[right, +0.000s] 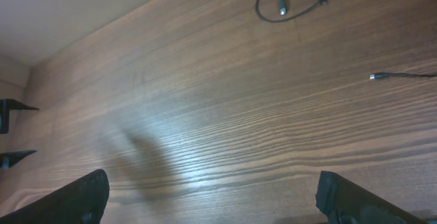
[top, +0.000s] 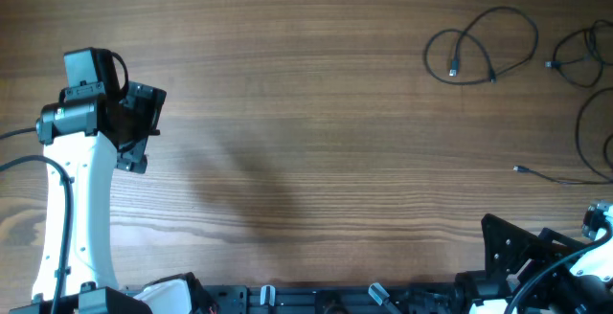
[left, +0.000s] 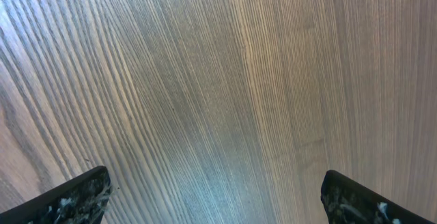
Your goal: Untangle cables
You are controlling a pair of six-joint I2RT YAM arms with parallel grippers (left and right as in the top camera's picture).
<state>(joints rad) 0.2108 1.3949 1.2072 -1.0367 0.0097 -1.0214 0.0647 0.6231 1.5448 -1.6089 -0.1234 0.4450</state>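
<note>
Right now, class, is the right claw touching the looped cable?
Apart. The right wrist view shows bare table between the open right claw and the looped cable far ahead.

wooden table [top: 306, 113], brown, grain running lengthwise. soft dark shadow [top: 239, 188] across its middle. right wrist view: pale plain surface [right: 68, 9] beyond the table's far edge.

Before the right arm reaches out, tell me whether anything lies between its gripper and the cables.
Nothing visible does. Only the wooden table shows between the open right gripper and the cables at the far right. The nearest plug end lies in plain view ahead of it.
</note>
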